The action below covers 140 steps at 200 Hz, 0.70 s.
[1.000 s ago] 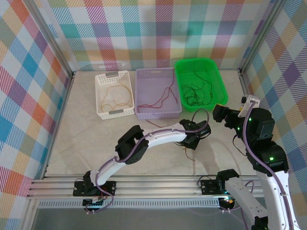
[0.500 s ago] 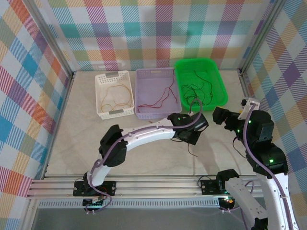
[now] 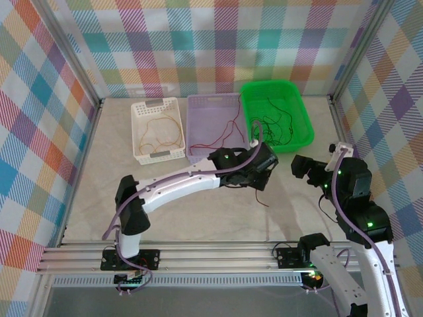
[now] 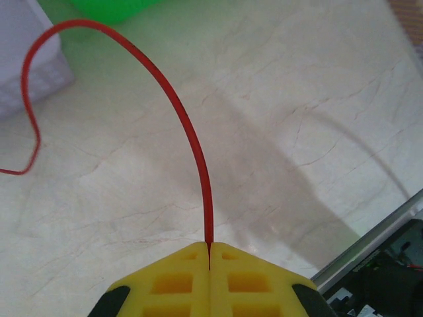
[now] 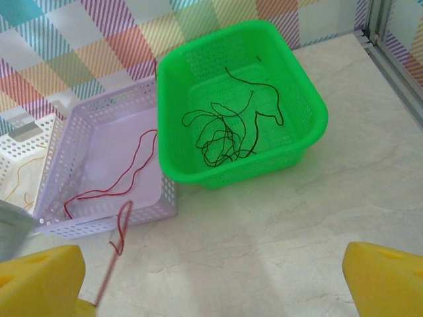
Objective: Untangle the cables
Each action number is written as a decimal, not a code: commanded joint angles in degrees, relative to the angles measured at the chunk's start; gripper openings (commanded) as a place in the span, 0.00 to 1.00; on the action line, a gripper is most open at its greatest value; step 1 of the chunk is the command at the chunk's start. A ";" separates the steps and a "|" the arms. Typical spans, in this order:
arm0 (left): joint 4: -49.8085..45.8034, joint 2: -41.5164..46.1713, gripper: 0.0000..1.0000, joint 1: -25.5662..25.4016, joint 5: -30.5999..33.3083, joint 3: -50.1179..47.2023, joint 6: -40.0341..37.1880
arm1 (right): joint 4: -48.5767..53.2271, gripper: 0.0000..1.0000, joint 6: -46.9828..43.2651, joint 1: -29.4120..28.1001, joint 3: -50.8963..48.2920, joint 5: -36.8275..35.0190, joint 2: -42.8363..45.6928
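Pale marbled tabletop [image 3: 198, 218]; plaid walls [image 3: 198, 46] enclosing it. Left gripper [image 4: 209, 251] is pinching red cable [image 4: 179, 111] over the table; right gripper [image 5: 211, 264] is hovering, jaws spread. Black cables [image 5: 221, 135] are lying in green basket [image 5: 264, 168].

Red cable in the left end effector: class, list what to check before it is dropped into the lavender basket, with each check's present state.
1. Left end effector shut on the red cable: ok.
2. No other strand tangled on it: ok.
3. Cable over the lavender basket: not ok, it hangs in front of the near wall.
4. Tail clear of the table: cannot tell.
5. Right end effector open and holding nothing: ok.
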State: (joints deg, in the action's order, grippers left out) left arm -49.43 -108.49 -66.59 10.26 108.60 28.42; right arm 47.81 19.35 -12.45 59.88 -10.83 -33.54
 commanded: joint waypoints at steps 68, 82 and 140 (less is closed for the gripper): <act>-6.68 9.56 0.00 1.89 6.79 13.87 -7.54 | 0.79 1.00 2.17 0.05 -1.47 1.05 1.36; -7.21 9.40 0.00 2.69 6.79 16.98 -9.42 | 0.62 1.00 2.40 0.07 -1.45 1.15 1.18; -5.16 8.05 0.00 10.45 -0.70 26.51 -12.60 | -0.06 1.00 3.11 0.05 -2.39 1.90 0.69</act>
State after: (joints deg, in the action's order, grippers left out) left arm -55.35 -100.64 -59.96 13.72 131.98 17.85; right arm 48.14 21.28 -12.45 58.48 -9.85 -32.80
